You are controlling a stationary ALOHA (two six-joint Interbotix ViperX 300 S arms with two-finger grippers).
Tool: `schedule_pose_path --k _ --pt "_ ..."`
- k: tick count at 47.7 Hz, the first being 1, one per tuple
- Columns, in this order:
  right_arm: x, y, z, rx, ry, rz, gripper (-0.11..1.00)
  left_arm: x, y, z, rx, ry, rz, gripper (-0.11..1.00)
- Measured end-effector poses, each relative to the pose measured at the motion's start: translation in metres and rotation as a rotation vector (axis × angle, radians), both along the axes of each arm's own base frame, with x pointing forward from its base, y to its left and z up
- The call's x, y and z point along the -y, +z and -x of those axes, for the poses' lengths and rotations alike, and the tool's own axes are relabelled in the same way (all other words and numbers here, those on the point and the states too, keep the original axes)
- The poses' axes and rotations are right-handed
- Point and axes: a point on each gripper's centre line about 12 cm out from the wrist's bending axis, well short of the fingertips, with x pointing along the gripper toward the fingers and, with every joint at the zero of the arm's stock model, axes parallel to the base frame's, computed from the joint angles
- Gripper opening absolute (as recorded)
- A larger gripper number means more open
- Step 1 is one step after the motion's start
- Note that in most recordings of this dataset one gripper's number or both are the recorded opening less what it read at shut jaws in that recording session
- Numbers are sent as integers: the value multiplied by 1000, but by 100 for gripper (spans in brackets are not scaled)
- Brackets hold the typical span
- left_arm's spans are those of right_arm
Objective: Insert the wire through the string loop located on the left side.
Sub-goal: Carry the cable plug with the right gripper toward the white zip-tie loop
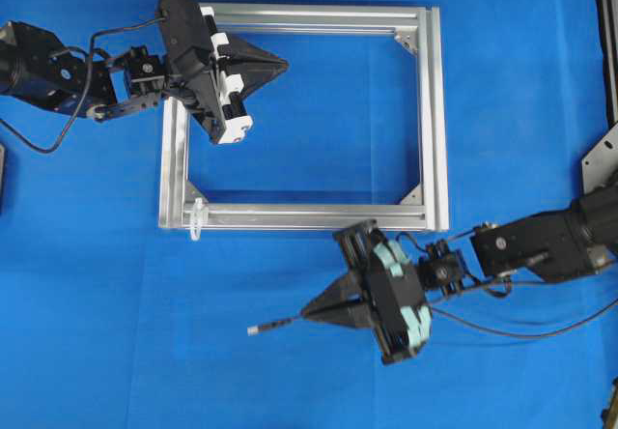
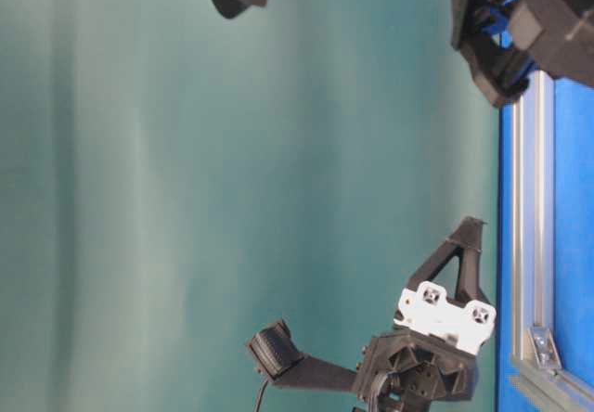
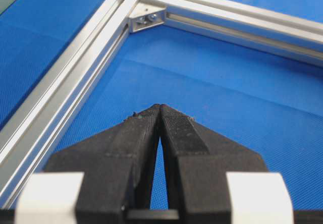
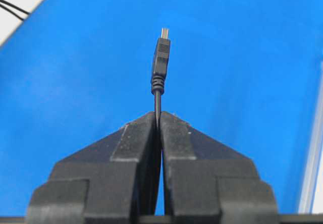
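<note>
We've got the wire (image 4: 160, 65) pinched between our right gripper's (image 1: 311, 310) closed jaws, plug poking out ahead over the blue worktop (image 1: 290, 390), below the frame (image 1: 439, 120). String loop (image 1: 196, 218) sits at the frame's lower-left corner. Left gripper (image 1: 280, 63), jaws shut, empty.

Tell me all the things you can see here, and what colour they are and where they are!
wire: one, thin and black with a silvery plug tip, held over the cloth below the frame, plug pointing left.
string loop: one, white, at the frame's lower-left corner in the overhead view.
frame: one, silver metal rectangle, lying flat on the cloth, with small corner brackets.
cloth: one, blue, covering the table.
left pincer: one, black with white parts, shut and empty, over the frame's upper-left part.
right pincer: one, black with pale green parts, shut on the wire, below the frame's bottom bar.
</note>
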Motion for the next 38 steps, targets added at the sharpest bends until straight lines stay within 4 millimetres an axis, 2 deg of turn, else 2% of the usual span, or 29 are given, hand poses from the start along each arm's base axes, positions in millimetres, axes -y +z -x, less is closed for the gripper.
schedule_pose_path --k 29,38 --pt "93 2 -4 11 -227 16 0 2 -1 0 -3 -6 0 2" --pt "100 2 -4 10 -244 17 0 4 -1 0 -5 -12 -1 2"
